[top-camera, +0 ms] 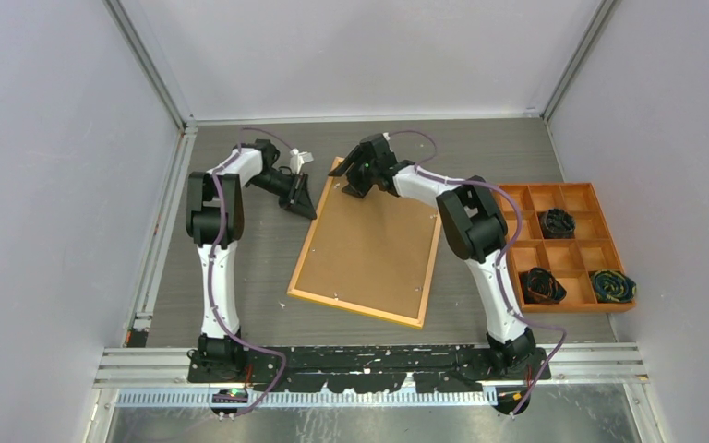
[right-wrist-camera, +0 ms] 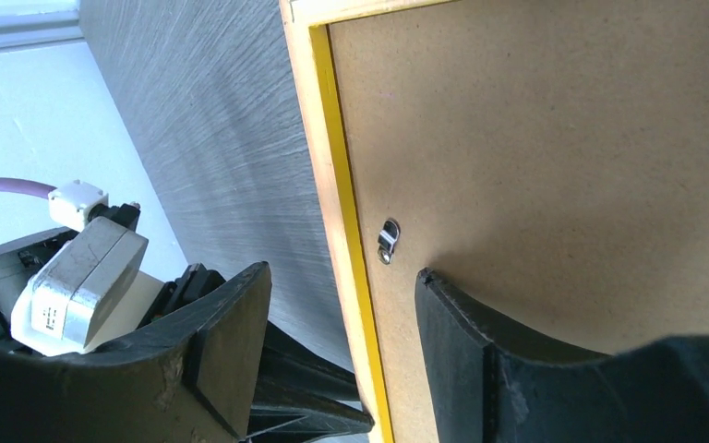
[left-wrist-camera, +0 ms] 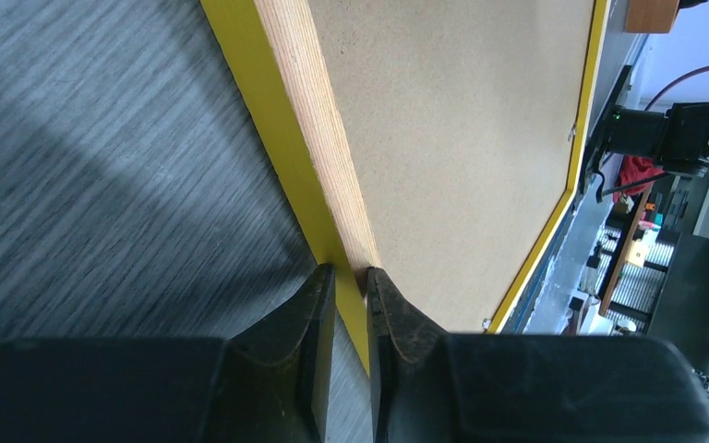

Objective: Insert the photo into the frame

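The frame [top-camera: 369,249] lies face down in the middle of the table, tan back up and yellow rim showing at its edges. My left gripper [top-camera: 303,205] is at the frame's left edge near the far corner. In the left wrist view its fingers [left-wrist-camera: 351,277] are part open around the thin yellow and wood rim [left-wrist-camera: 332,185]. My right gripper [top-camera: 355,185] hovers open over the far-left corner. In the right wrist view it [right-wrist-camera: 340,272] straddles the rim, with one finger over the brown back [right-wrist-camera: 535,138] and one off the edge. The photo is hidden or out of view.
An orange compartment tray [top-camera: 577,242] stands to the right of the frame, with dark bundled items [top-camera: 557,222] in three cells. A small metal clip [right-wrist-camera: 387,240] sits on the frame's back by the rim. Grey walls close in the table on three sides.
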You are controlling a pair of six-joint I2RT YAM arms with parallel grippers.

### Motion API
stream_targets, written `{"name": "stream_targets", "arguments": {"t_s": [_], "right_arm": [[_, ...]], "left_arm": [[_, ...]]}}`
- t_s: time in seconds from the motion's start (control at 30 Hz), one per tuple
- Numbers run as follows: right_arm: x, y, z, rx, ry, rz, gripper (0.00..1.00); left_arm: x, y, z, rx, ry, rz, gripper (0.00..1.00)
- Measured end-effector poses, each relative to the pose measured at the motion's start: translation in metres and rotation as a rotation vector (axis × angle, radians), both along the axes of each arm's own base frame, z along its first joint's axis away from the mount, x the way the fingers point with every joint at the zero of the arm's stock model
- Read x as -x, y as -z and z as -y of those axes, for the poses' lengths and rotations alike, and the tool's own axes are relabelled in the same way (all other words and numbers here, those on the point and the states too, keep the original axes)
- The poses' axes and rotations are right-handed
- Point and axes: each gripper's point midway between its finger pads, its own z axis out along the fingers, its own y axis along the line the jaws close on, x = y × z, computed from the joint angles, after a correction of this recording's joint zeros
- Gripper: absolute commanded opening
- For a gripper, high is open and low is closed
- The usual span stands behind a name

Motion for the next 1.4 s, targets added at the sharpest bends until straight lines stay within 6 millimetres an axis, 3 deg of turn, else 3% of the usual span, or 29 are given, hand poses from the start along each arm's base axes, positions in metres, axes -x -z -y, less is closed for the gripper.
{"name": "stream_targets", "arguments": {"t_s": [0.93,1.4], "right_arm": [[-0.024,0.002,-0.018,-0.069,-0.008,-0.010,0.55],[-0.022,0.002,-0.020,-0.105,-0.048,-0.027,0.54]], "left_arm": [[0.002,-0.001,-0.001,0.017,0.013,0.026,0.16],[0.003,-0.001,-0.002,0.017,0.015,0.029,0.14]]}}
